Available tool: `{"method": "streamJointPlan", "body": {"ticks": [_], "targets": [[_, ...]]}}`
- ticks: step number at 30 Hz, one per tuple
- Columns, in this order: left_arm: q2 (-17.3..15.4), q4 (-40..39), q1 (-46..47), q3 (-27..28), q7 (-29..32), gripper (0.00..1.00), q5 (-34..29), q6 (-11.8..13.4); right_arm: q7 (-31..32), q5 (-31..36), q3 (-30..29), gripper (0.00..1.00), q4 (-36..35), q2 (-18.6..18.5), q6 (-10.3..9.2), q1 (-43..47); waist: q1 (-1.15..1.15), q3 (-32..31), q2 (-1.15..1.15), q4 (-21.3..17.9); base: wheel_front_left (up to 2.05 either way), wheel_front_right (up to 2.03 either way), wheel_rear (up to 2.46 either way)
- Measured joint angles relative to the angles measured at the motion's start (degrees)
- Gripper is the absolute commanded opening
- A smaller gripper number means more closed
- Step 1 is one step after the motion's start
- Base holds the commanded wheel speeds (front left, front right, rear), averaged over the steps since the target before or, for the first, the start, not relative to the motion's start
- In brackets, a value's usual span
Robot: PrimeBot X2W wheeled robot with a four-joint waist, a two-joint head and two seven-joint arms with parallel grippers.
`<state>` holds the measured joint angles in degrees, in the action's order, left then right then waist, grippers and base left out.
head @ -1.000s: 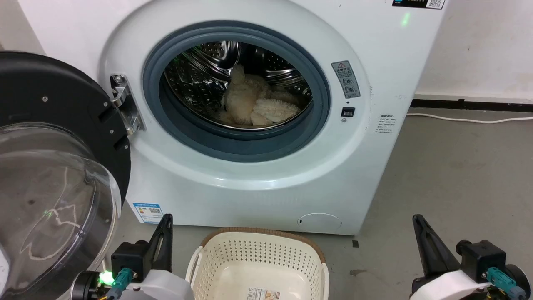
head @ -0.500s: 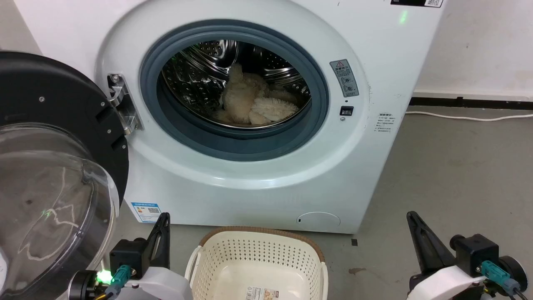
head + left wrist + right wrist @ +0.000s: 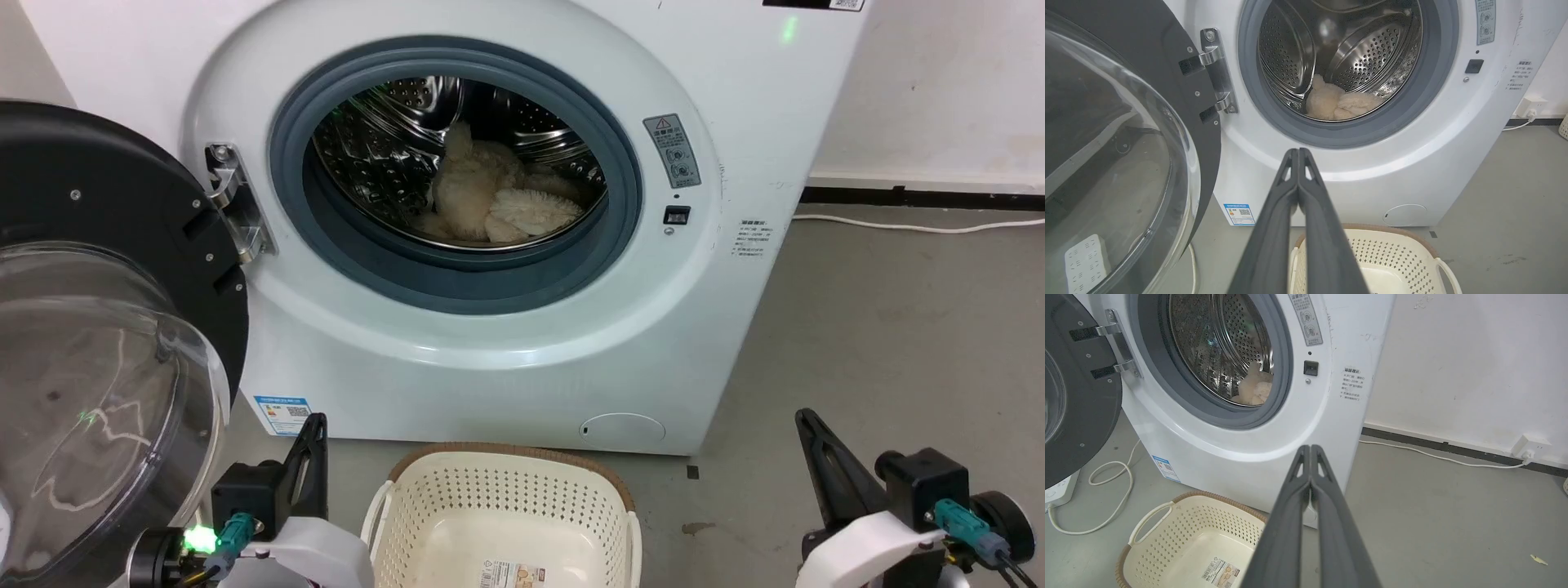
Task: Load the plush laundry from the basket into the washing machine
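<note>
Only our view has drifted: plush laundry (image 3: 498, 204) in the washing machine (image 3: 506, 359), basket (image 3: 506, 451) empty, loading looks done; left gripper (image 3: 1298, 152), right gripper (image 3: 1310, 448) fingers pressed together.

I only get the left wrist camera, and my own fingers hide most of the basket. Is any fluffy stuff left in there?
Observer: No. The right wrist view shows the basket bare inside, with just a sticker on its bottom.
Operator: Where's my other gripper?
Observer: In the head view the right gripper sits low, to the right of the basket. The right wrist view shows its fingers pressed shut.
Operator: Is anything lying on the ground over there?
Observer: A small yellowish scrap lies on the floor, far right in the right wrist view. I cannot tell what it is.
</note>
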<state>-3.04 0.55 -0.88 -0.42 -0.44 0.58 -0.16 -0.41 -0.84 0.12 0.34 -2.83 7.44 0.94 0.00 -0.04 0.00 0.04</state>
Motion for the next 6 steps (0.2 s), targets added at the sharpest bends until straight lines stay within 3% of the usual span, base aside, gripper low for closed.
{"method": "streamJointPlan", "body": {"ticks": [6], "targets": [[0.07, -0.19, 0.02, 0.29, 0.43, 0.0, -0.43, 0.0, 0.4, 0.41, 0.0, 0.0, -0.07, -0.01, 0.01, -0.26, 0.0, 0.04, 0.0, -0.05, 0.0, 0.0, 0.0]]}}
